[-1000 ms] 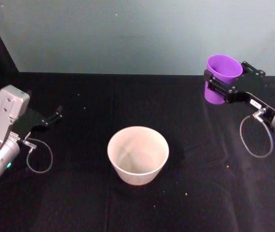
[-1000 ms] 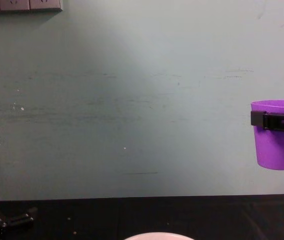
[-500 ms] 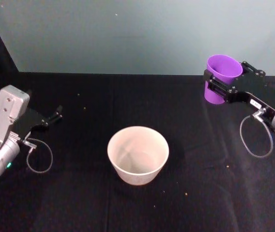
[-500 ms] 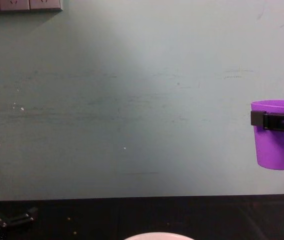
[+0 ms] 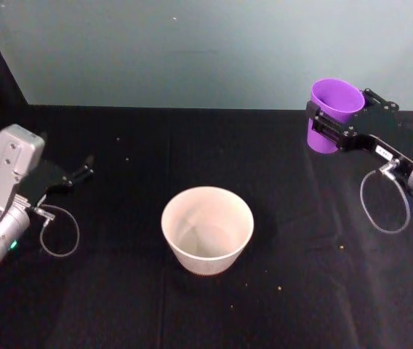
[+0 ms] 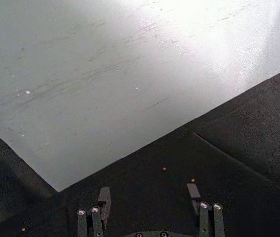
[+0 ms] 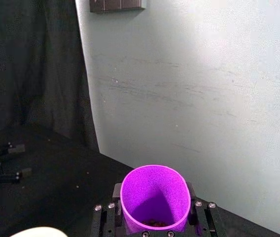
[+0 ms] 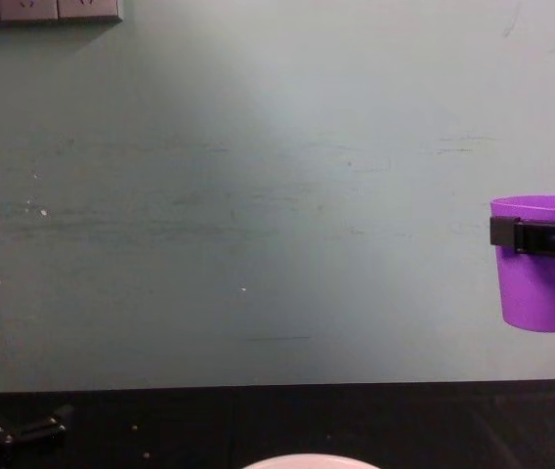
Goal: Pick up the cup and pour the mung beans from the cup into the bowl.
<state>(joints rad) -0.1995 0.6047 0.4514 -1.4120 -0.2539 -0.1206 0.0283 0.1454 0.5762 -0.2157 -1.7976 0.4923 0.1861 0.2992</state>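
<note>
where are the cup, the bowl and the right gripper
cup (image 8: 541, 293): chest view, outer side wall, lower half.
bowl (image 5: 208, 258): head view, near outer wall.
right gripper (image 5: 339, 103): head view, midway between its fingertips, shut on the cup.

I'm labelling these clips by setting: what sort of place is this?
Probably a robot lab bench: a black-draped table, a bare pale wall, the right gripper holding the cup, the left gripper idle.

Readable text: none that I can make out from here.
White sticker (image 5: 384, 153): on the black bracket of the right pincer (image 5: 341, 110), marks too small to read.
Cup (image 5: 321, 139): plain purple wall, clasped in that pincer.
Wall plates (image 8: 43, 10): grey, high on the wall, lettering not legible.
</note>
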